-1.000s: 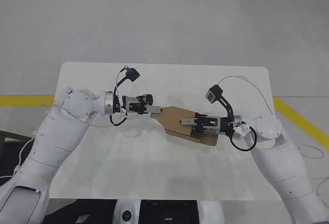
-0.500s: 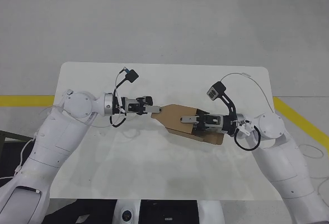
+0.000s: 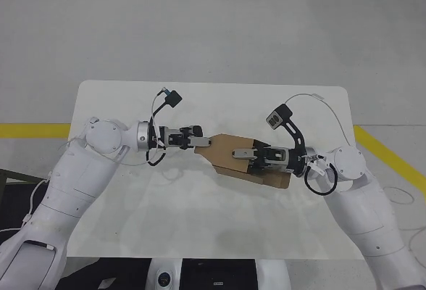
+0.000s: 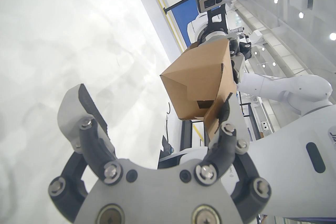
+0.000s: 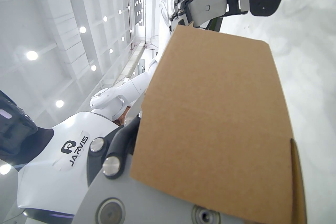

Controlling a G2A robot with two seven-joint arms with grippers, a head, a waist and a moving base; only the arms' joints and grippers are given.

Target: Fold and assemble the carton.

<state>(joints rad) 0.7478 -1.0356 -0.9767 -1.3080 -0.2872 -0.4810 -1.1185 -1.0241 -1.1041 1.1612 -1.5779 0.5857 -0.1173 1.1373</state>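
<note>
Two sets of jaws work one carton (image 3: pixel 224 148): the left jaws stand wide open, one finger (image 4: pixel 233 125) pressed to its end flap (image 4: pixel 212 117); the right jaws clamp the far wall, holding it above the surface (image 3: pixel 198 210). Over the last second the right arm has swung the carton squarer and the left has barely shifted, so flap folding looks under way

The brown cardboard carton (image 3: pixel 222 147) is partly folded up into a box shape. It hangs over the middle of the white table (image 3: pixel 126 210), lying long-ways from side to side and tipped a little. From the left wrist, one end (image 4: pixel 194 78) has its flaps folded in, with a small flap sticking out loose. Its big flat side (image 5: pixel 210 117) is plain and smooth.
</note>
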